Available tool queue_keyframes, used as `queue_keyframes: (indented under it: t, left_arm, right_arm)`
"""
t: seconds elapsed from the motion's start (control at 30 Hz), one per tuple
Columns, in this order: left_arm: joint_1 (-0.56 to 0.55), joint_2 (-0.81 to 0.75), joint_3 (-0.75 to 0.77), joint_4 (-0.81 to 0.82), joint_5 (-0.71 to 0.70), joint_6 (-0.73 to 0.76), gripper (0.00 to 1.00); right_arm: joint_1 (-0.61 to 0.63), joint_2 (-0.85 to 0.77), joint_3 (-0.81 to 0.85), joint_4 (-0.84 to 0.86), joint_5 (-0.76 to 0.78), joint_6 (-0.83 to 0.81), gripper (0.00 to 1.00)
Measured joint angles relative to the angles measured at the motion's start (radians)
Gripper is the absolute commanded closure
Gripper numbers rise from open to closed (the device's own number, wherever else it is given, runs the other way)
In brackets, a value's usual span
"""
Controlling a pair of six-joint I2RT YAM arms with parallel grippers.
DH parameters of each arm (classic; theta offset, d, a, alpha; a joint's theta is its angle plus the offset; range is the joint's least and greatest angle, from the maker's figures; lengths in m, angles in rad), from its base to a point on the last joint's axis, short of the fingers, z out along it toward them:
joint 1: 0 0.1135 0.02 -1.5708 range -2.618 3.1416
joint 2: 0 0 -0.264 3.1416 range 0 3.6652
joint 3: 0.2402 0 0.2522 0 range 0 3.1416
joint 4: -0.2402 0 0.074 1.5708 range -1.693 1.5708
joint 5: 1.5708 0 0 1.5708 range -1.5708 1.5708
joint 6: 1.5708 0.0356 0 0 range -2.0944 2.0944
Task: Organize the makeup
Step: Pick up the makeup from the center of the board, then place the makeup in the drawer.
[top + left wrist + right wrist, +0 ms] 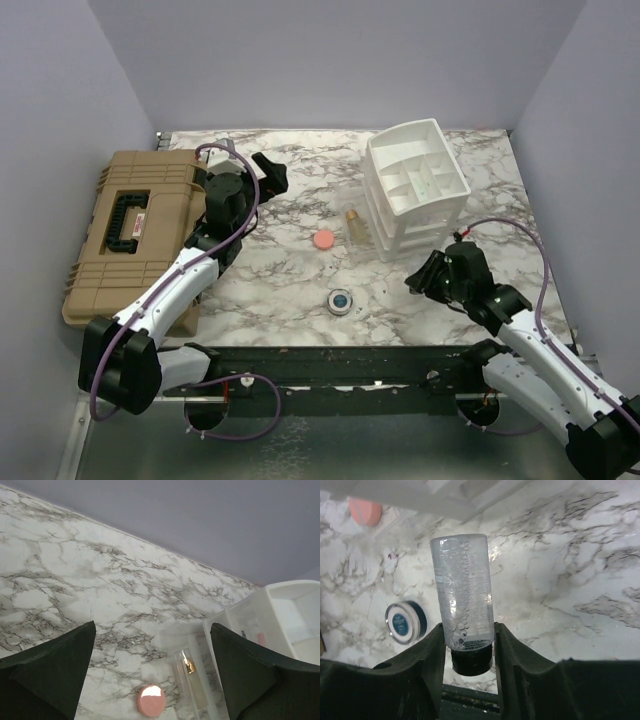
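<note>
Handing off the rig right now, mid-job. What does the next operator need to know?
Left gripper: open, empty.
Right gripper: shut on a clear bottle, gripped near its black cap.
Loose on the table: puff, compact; amber bottle in the organizer's open drawer.
Done: unclear, the organizer's other contents cannot be made out.
Left: place the clear bottle, then the two loose items.

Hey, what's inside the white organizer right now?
From above, the white organizer looks bare in its top compartments. Through its wall, the left wrist view shows faint pink and dark shapes, too blurred to name. A low drawer is open, with an amber bottle in it.
</note>
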Motion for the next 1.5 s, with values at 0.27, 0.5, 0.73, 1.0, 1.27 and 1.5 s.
queue_keyframes:
  t: [0.27, 0.5, 0.73, 1.0, 1.27, 1.5]
  left_arm:
    - [0.004, 0.003, 0.000, 0.029, 0.043, -0.029, 0.01]
    - [0.008, 0.003, 0.000, 0.041, 0.058, -0.071, 0.01]
    - [0.017, 0.009, 0.000, 0.040, 0.064, -0.090, 0.01]
    - [0.032, 0.014, 0.000, 0.033, 0.069, -0.097, 0.01]
    - [0.046, 0.014, 0.000, 0.003, 0.069, -0.097, 0.01]
    - [0.047, 0.014, 0.000, 0.000, 0.087, -0.096, 0.01]
  right_arm:
    - [0.037, 0.016, 0.053, -0.004, -0.252, -0.116, 0.73]
    - [0.291, 0.079, 0.208, -0.003, -0.257, -0.214, 0.73]
    - [0.431, 0.385, 0.525, -0.055, -0.024, -0.348, 0.74]
    - [0.431, 0.846, 0.877, -0.122, 0.339, -0.495, 0.73]
    - [0.431, 1.105, 0.977, -0.167, 0.528, -0.511, 0.73]
    - [0.420, 1.185, 1.011, -0.166, 0.640, -0.447, 0.73]
